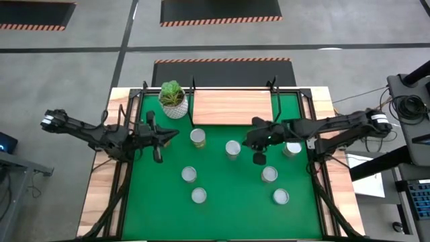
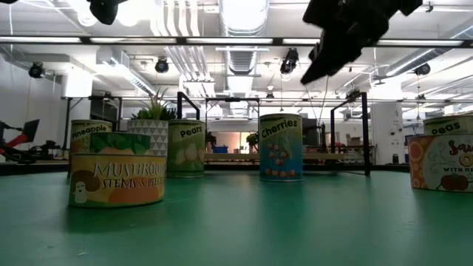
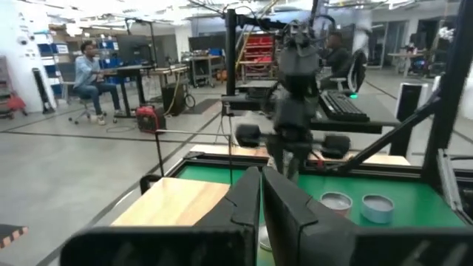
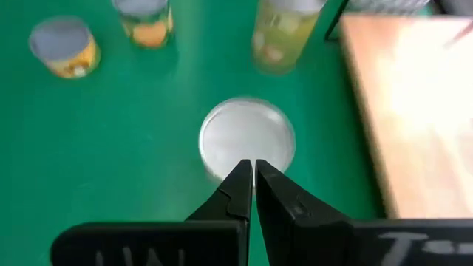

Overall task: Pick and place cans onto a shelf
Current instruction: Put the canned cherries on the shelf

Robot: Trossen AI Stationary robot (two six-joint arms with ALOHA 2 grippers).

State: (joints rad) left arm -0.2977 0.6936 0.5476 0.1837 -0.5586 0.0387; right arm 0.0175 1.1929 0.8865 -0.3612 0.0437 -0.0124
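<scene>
The right gripper [image 4: 253,177], jaws closed and holding nothing, hangs over a can [image 4: 247,138] at the frame centre. The left gripper [image 1: 161,136], at centre left, is closed too.

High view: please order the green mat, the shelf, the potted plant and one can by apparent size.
Largest to smallest:
1. green mat
2. shelf
3. potted plant
4. can
</scene>
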